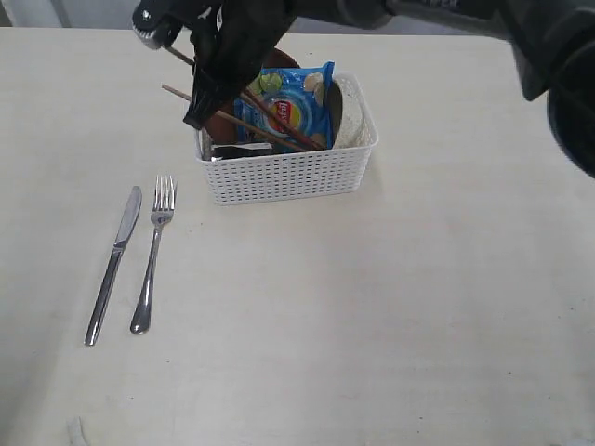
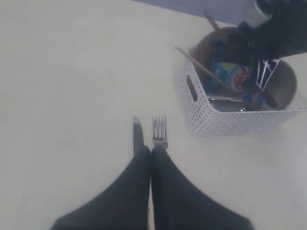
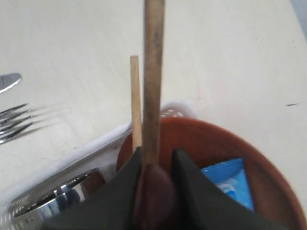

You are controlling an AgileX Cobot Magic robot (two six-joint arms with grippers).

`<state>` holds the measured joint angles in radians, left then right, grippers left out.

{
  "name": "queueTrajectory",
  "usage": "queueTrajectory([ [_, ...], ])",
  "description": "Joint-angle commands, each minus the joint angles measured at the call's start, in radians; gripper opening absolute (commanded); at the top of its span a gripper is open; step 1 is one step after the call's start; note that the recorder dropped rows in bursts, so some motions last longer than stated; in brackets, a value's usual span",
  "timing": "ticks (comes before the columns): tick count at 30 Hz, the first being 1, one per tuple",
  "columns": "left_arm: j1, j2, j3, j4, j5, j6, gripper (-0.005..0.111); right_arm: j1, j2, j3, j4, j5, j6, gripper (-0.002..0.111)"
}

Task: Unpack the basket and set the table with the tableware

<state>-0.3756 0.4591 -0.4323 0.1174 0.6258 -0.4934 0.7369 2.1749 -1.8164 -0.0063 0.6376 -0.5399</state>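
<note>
Up at twelve o'clock on the table (image 1: 418, 307), the basket (image 1: 288, 177) crowds a chip bag (image 1: 296, 110) against the chopsticks (image 1: 244, 123); knife (image 1: 113, 265) and fork (image 1: 153, 260) lie at its eight o'clock. Right gripper (image 3: 157, 154) pinches one chopstick; left gripper (image 2: 151, 149) is closed, empty.

One basket (image 1: 288, 177) stands on one table (image 1: 418, 307). Seen from the exterior view, one knife (image 1: 113, 265) and one fork (image 1: 153, 251) lie at eight o'clock from it. Inside the basket are two chopsticks (image 3: 153, 86), one chip bag (image 1: 293, 107), one plate (image 3: 216, 143) and one cup (image 3: 57, 203).
</note>
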Motion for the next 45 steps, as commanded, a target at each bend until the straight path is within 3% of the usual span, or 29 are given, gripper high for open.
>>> queueTrajectory([
  [1, -0.007, -0.006, 0.006, -0.005, -0.008, 0.005, 0.000, 0.000, -0.073, 0.003, 0.006, 0.012, 0.007, 0.000],
  [7, -0.007, -0.006, 0.006, -0.005, -0.008, 0.012, 0.000, -0.002, -0.129, 0.003, -0.055, 0.055, 0.055, -0.001],
  [12, -0.007, -0.006, 0.006, -0.005, -0.008, 0.015, 0.000, -0.005, -0.194, 0.003, -0.322, 0.123, 0.287, -0.001],
  [15, -0.007, -0.006, 0.006, -0.005, -0.005, 0.015, 0.000, -0.040, -0.234, 0.003, -0.361, 0.188, 0.378, -0.001],
  [25, -0.007, -0.006, 0.006, -0.014, -0.005, 0.022, 0.000, -0.380, -0.275, 0.005, -0.102, 0.425, 0.450, -0.001],
  [30, -0.007, -0.006, 0.006, -0.014, -0.005, 0.022, 0.000, -0.529, -0.273, 0.089, 0.030, 0.440, 0.453, -0.001],
  [40, -0.007, -0.006, 0.006, -0.014, -0.005, 0.022, 0.000, -0.742, -0.271, 0.463, -0.061, 0.224, 0.549, -0.001],
  [45, -0.007, -0.006, 0.006, -0.013, -0.005, 0.024, 0.000, -0.827, -0.231, 0.544, -0.113, 0.182, 0.587, -0.001],
])
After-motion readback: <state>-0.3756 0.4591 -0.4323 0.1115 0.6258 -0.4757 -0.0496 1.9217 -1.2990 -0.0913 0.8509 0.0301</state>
